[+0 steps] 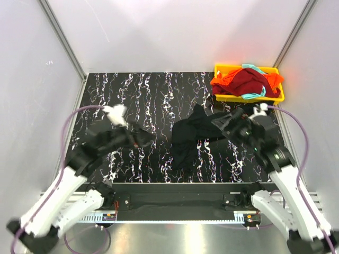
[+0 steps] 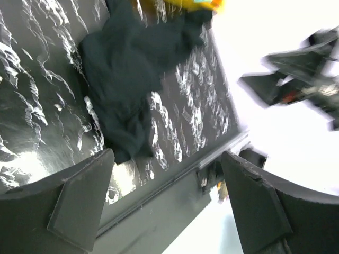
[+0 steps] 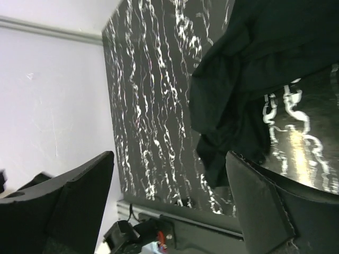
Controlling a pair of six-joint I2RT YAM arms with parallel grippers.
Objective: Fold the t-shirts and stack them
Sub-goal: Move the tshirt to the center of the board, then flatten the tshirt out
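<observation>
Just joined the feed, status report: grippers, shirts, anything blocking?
Left gripper and right gripper open, empty. Black t-shirt crumpled on table, unfolded. Other tees heaped in yellow tray. Nothing blocking.

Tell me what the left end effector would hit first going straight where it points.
Likely the crumpled black t-shirt; the left end effector points toward it across bare tabletop, though depth is unclear.

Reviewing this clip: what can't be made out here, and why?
- Top view: the teal fabric t-shirt is mostly buried under the dark red t-shirt and bright orange t-shirt in the shallow yellow plastic tray; only strips show.
- Left wrist view: that tray is cut off by the top edge; the right arm is blurred.
- Right wrist view: the black t-shirt runs off the top and right edges.
</observation>
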